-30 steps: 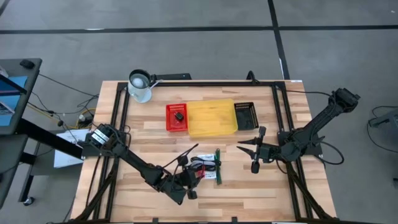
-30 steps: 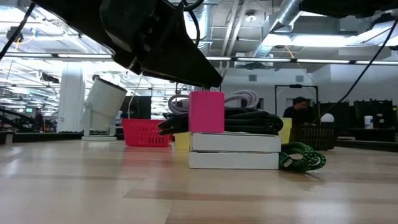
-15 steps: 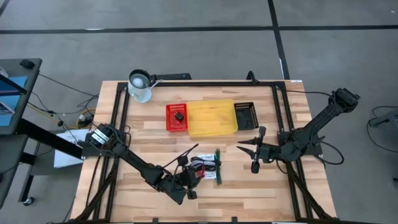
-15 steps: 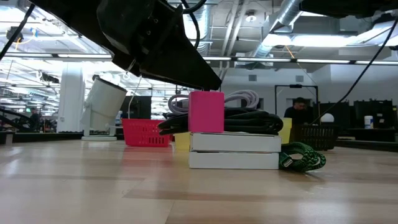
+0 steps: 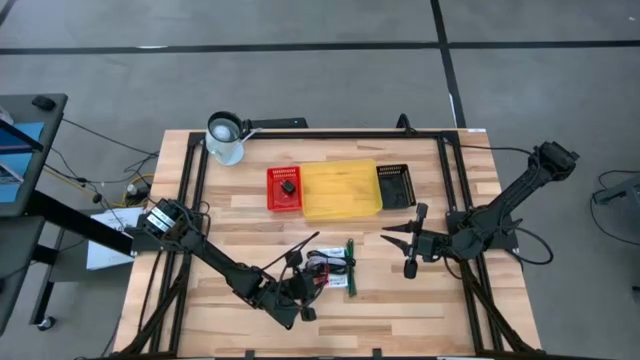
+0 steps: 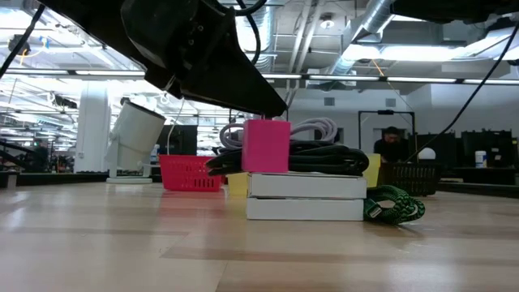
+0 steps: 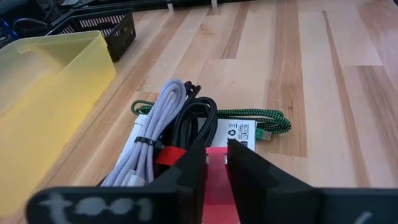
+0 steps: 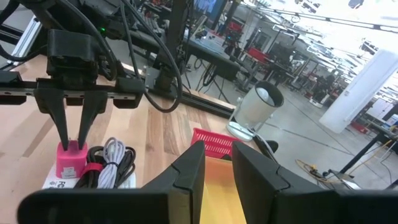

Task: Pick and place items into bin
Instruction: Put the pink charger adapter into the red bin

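A pile lies on the table's near middle: a pink block [image 6: 266, 146], a black cable coil [image 7: 196, 118] with a red strap, a white cable coil [image 7: 152, 140] and a green braided cable [image 7: 273, 124], on flat white printed packets [image 6: 306, 197]. My left gripper [image 7: 216, 152] stands over the pile, shut on the pink block. My right gripper [image 5: 385, 238] hangs to the right of the pile, slightly open and empty. A small black piece [image 5: 287, 186] lies in the red basket [image 5: 273, 200]. My left gripper pinches the pink block's two opposite sides [image 7: 216, 163] between its two fingers [image 8: 62, 127]. The fingers come from above, at a low slant. The block stands upright at the top of the pile; whether it is lifted clear of the packets I cannot tell.
A yellow bin [image 5: 340, 190] stands beyond the pile, between the red basket and a black basket [image 5: 395, 185]. A white lamp stands at the far left corner. Bare wood lies on both sides of the pile.
My left gripper has closed further with the pink block between its fingers; the block has shifted slightly with it. The cables and packets stay in place.
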You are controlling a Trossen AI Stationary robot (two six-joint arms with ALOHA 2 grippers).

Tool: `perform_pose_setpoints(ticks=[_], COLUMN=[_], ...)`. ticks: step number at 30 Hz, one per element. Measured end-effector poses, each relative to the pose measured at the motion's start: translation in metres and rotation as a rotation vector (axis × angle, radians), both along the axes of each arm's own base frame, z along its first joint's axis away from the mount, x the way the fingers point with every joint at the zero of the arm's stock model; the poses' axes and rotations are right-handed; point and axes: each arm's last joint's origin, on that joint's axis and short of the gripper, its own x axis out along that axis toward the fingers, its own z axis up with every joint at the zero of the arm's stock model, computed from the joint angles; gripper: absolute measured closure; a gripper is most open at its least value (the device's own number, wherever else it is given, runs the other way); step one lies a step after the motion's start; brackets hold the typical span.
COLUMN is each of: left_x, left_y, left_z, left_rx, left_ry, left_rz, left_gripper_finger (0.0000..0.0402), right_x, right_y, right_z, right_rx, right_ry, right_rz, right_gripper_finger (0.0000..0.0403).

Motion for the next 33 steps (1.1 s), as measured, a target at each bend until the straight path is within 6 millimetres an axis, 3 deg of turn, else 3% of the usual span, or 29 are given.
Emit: perform_pose_setpoints(ticks=[33], left_x=[0.0011], left_y=[-0.0006], left_z=[0.0019], left_rx=[0.003], left_ry=[-0.019], left_rz=[-0.002], left_gripper_finger=[0.0368], right_x=[0.0000], right_y=[0.0000], right_z=[0.0000], right_rx=[0.000], right_ry=[0.000], right_rz=[0.000], right_gripper_finger=[0.0326])
